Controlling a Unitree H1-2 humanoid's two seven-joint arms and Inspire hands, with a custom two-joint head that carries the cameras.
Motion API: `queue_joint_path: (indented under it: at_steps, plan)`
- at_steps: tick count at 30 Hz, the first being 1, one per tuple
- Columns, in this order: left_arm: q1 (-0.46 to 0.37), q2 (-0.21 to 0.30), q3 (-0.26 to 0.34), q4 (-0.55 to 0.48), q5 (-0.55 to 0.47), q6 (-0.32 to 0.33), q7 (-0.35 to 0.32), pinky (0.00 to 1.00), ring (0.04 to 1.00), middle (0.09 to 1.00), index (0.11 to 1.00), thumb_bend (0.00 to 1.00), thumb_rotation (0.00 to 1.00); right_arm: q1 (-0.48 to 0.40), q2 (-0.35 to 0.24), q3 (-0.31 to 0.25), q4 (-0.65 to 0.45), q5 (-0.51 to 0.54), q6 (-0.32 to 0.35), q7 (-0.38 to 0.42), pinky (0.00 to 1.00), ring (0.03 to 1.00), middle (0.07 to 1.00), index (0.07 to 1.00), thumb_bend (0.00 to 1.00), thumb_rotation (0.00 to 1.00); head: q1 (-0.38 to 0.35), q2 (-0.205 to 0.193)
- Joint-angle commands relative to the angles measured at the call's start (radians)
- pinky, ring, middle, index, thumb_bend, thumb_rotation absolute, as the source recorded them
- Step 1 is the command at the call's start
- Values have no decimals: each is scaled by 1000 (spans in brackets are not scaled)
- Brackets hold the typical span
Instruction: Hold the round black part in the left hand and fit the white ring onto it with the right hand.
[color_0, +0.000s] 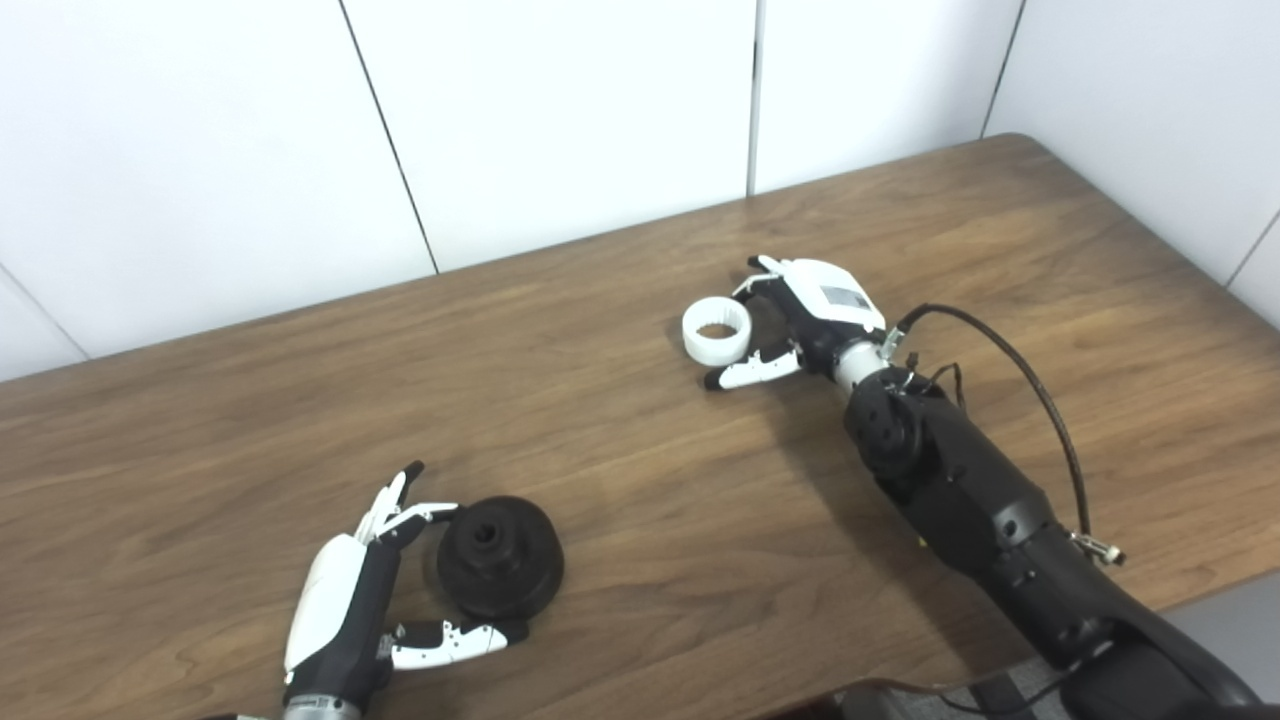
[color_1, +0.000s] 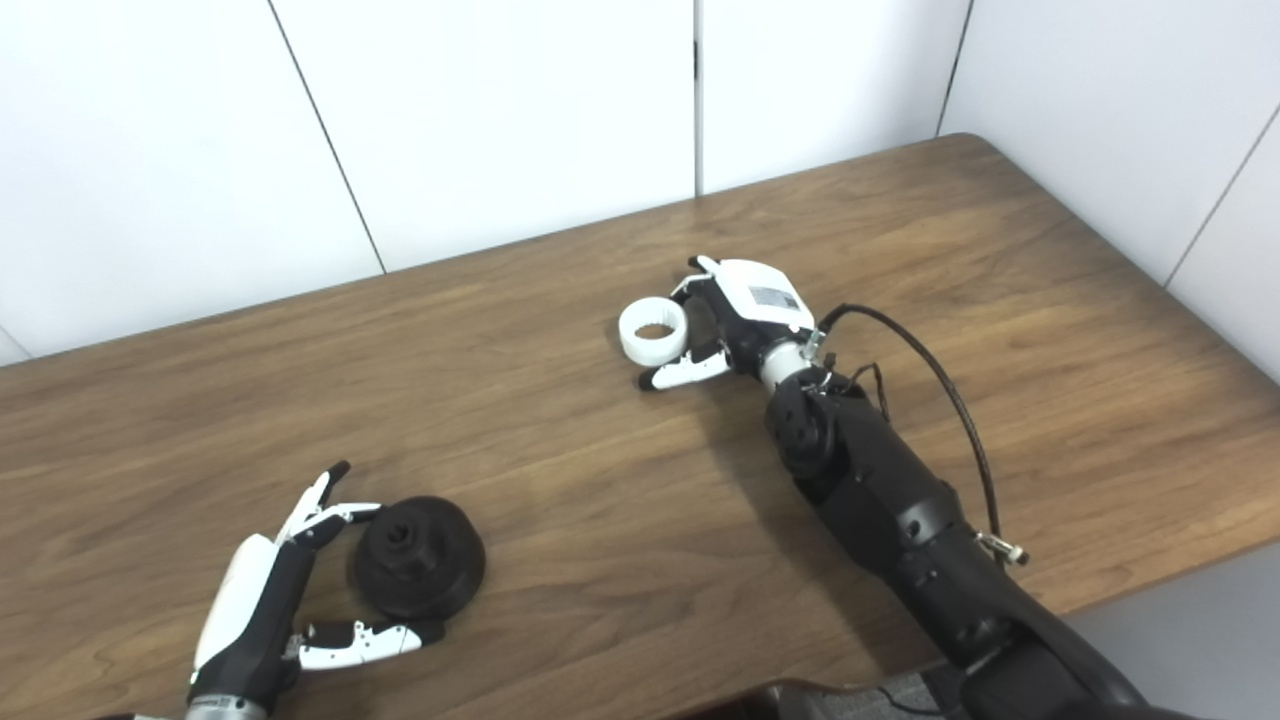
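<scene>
At lower left of the frame, the spread left robot hand (color_0: 345, 600) cups the round black part (color_0: 499, 557); at upper right, the spread right robot hand (color_0: 800, 320) brackets the white ring (color_0: 717, 330) just left of its palm.

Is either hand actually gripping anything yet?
No. Left hand is open beside the black part; right hand is open around the white ring. Both parts rest on the table.

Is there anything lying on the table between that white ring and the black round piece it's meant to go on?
Nothing visible. The white ring, by the right hand, and the round black part, by the left hand, are separated only by bare wooden table.
</scene>
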Motion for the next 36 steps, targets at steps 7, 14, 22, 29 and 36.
queue_joint_path:
  at_steps: [7, 14, 22, 29, 36]
  plan:
    - [1, 0, -1, -22, 12, 10, -2, 975, 1000, 1000, 621, 885, 281, -21, 18, -25, 1, 6, -32, -79, 948, 943, 916, 641, 832, 439, 7, 5]
    - [5, -4, -1, -28, 12, 15, -5, 979, 1000, 1000, 621, 883, 280, -16, 37, -31, 16, 16, -61, -131, 944, 925, 887, 609, 775, 356, 7, 8]
    - [1, -7, -5, -30, 19, 22, -10, 988, 1000, 1000, 623, 880, 291, -8, 35, -30, 21, 19, -90, -167, 960, 917, 870, 518, 584, 203, 12, 12]
    - [-2, -9, 0, -31, 18, 27, -14, 985, 1000, 1000, 622, 880, 281, -9, 32, -31, 27, 18, -92, -174, 960, 915, 872, 492, 518, 158, 15, 14]
    - [-3, -9, 0, -29, 19, 24, -15, 988, 1000, 1000, 622, 880, 285, -2, 38, -44, 3, 34, -91, -173, 962, 915, 876, 491, 519, 155, 18, 14]
